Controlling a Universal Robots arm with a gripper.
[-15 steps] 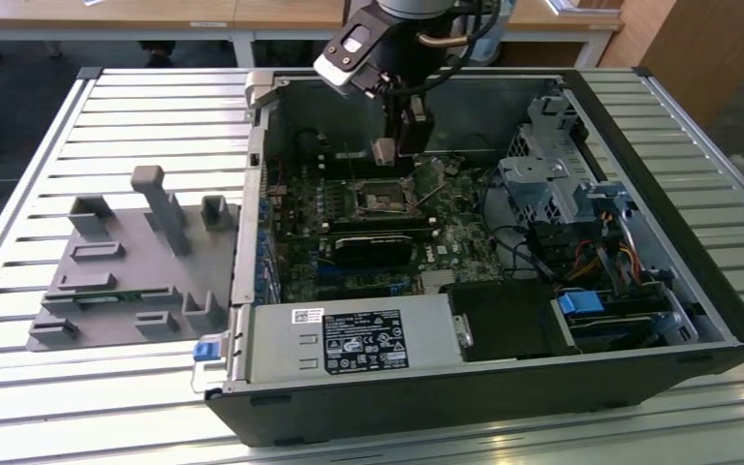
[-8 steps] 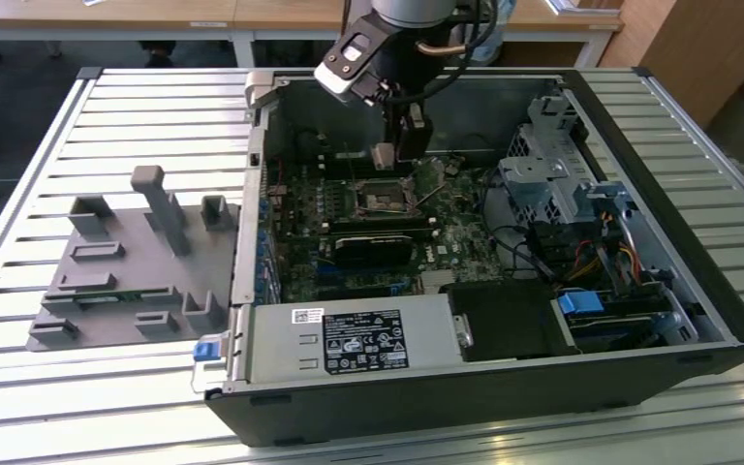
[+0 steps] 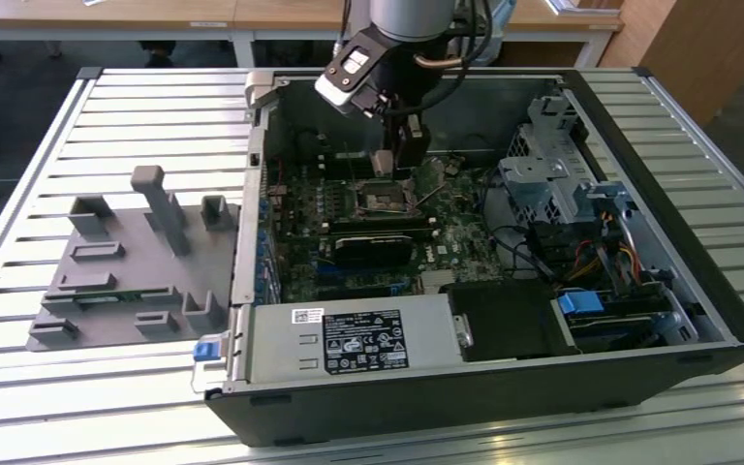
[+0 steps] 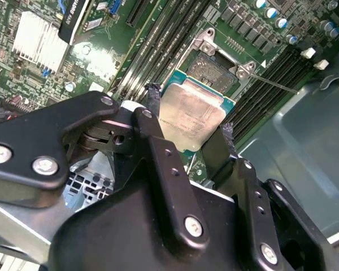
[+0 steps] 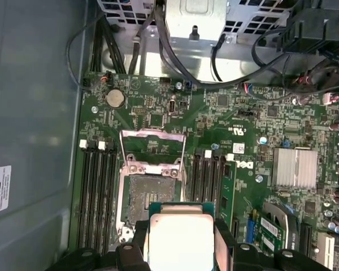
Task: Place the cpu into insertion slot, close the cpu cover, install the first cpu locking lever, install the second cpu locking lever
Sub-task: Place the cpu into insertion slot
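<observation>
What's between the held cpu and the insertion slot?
Nothing: in the first wrist view the gripper holds the cpu at the edge of the insertion slot, no part between them; the cpu cover is swung open beyond it.

1. I read the cpu (image 4: 192, 119) top as dull, lightly scuffed silvery metal.
2. Gripper (image 4: 189, 113) fingers (image 4: 158, 152): matt black, with shiny metal screws.
3. Cpu cover (image 5: 152, 134): bare bright metal.
4. Circuit board (image 5: 243, 113): glossy green.

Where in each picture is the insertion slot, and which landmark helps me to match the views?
Exterior view: insertion slot just below the pincer.
Second wrist view: insertion slot just beyond the cpu.
First wrist view: insertion slot just beyond the cpu.
Shared landmark: the pincer, gripping the cpu.
</observation>
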